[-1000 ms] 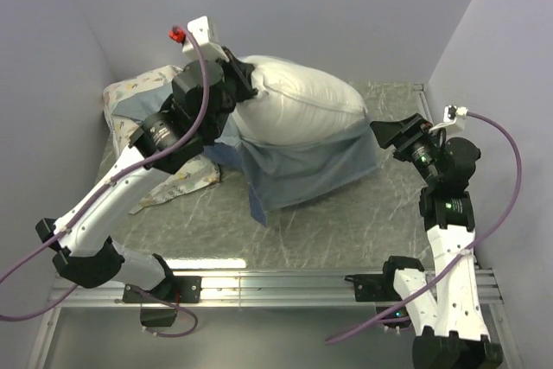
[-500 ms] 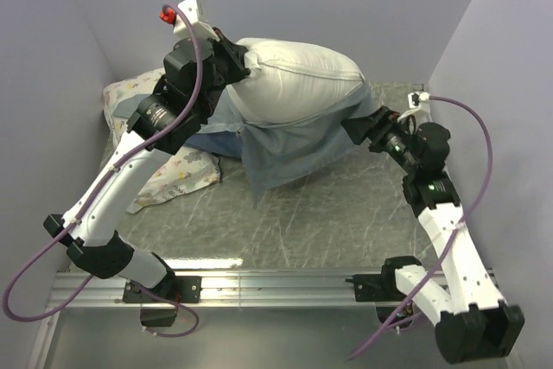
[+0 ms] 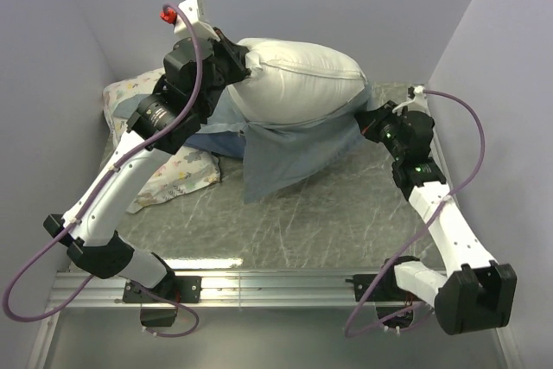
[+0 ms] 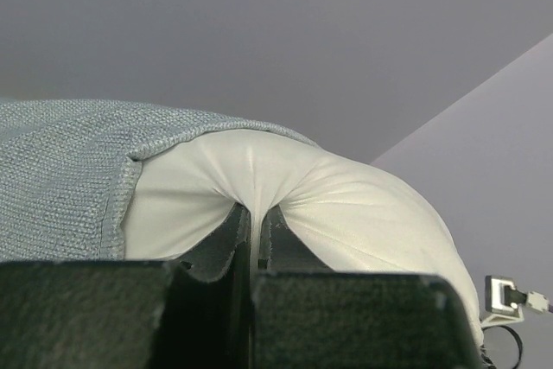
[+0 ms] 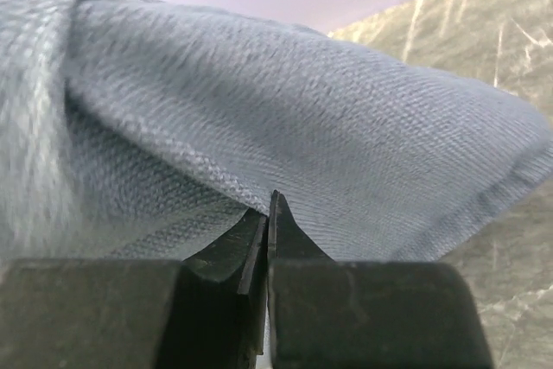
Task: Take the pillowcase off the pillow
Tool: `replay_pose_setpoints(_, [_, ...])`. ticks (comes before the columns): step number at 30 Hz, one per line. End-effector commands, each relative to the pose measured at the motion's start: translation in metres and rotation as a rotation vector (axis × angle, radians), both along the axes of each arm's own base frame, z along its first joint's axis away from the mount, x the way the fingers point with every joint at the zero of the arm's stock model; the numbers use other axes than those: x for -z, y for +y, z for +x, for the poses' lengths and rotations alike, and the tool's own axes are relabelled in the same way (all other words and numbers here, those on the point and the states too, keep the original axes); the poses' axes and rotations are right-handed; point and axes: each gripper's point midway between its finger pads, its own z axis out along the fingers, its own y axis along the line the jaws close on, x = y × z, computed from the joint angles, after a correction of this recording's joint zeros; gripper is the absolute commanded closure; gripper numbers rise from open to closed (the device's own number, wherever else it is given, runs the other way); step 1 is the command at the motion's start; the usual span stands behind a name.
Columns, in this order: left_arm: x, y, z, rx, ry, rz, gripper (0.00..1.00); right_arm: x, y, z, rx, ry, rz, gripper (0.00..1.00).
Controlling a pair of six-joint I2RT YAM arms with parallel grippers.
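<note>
Pillowcase: the pillowcase (image 3: 294, 151) is hanging pale side out from the underside of the pillow and trailing down onto the table, so it is only partly off.
Pillow: the pillow (image 3: 302, 75) is sitting at the back of the table with its white top bare and its left end being held up. I cannot tell whether its right end is resting.
Left gripper: the left gripper (image 4: 257, 213) is clamping a pucker of the pillow's white skin, just beside the pillowcase hem.
Right gripper: the right gripper (image 5: 268, 205) is pressing its jaws together at the pillowcase's right corner, and a thin fold seems to be nipped at the very tips.
Risk, slipping: so little cloth is sitting in that pinch that a firm pull is likely to free it and leave the cover where it is.
Risk, dropping: the left pinch is taking the pillow's weight on a small tuck, so a sideways tug could drag it out.
Risk, bunching: cloth is gathering under the pillow and may jam instead of sliding.
Neighbour: a floral pillow (image 3: 177, 177) is lying near the trailing cloth on the left and could be swept along.
Surface: the table (image 3: 346, 213) is showing grey-green marbling, with a metal rail (image 3: 276, 281) running along its near edge.
Room: plain pale walls (image 3: 363, 6) are closing in tightly at the back and on both sides, leaving the arms little room.
</note>
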Motion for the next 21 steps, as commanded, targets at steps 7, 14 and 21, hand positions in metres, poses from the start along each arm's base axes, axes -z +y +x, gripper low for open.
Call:
replay_pose_setpoints(7, [-0.105,0.031,-0.033,0.004,-0.250,-0.231,0.99,0.100,0.022,0.037,-0.075,0.241,0.050,1.00])
replay_pose_setpoints(14, [-0.101,0.016,-0.029,0.050,-0.248,-0.250,0.99,0.114,0.072,0.049,-0.287,0.304,0.062,0.95])
replay_pose_setpoints(21, [-0.076,-0.008,-0.014,0.092,-0.213,-0.246,0.99,0.070,0.018,0.027,-0.154,0.243,0.099,0.48])
